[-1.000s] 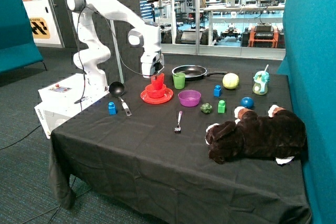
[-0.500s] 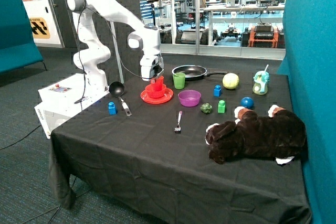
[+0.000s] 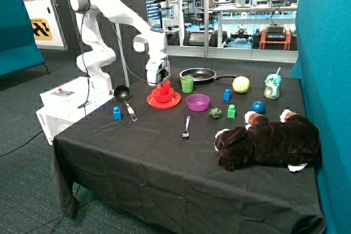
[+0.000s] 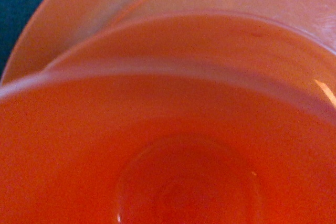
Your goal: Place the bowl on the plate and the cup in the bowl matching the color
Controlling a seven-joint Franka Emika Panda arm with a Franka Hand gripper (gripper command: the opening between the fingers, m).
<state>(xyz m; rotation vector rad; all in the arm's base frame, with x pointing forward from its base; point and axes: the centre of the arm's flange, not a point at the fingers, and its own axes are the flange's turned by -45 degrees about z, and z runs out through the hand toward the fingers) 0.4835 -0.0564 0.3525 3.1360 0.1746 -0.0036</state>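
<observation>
Bowl (image 3: 162,96) sat on plate (image 3: 163,101), cup (image 3: 164,87) lowered into bowl. Gripper (image 3: 159,82) right at cup, grip can't be told tbh.

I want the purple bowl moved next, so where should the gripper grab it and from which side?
Probably by the rim. The purple bowl sits upright and open on the black table, wider than the gripper now at the red cup. Come straight down, one finger inside the wall, on the fork side, which looks freer than the green cup side.
</observation>
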